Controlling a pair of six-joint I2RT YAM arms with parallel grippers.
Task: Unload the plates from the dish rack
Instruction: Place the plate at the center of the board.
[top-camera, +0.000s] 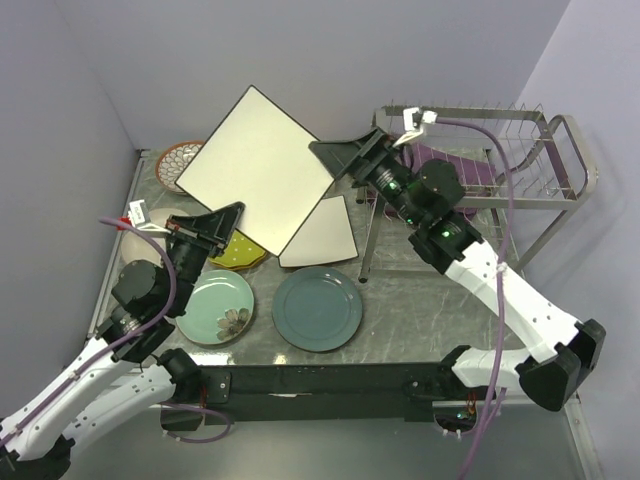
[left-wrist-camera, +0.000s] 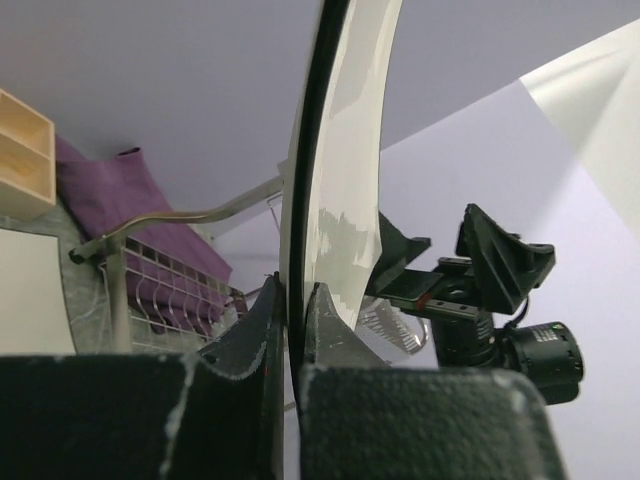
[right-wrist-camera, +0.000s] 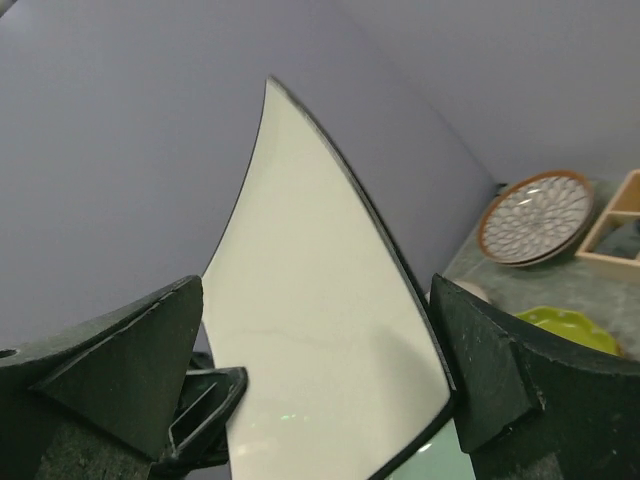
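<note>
Above grey table (top-camera: 400, 300), left gripper (top-camera: 226, 216) is clamping a raised square plate (top-camera: 255, 165) while right gripper (top-camera: 335, 158) is gaping around its other corner

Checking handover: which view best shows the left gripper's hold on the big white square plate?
Left wrist: the left gripper clamps the plate by its edge. Top external shows the whole plate, contact unclear; right wrist, mostly its face.

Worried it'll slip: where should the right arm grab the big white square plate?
Probably its right corner, from the right: the plate is tilted in the air, the left gripper pinches its lower-left edge, and that corner sits between the right gripper's open fingers.
</note>
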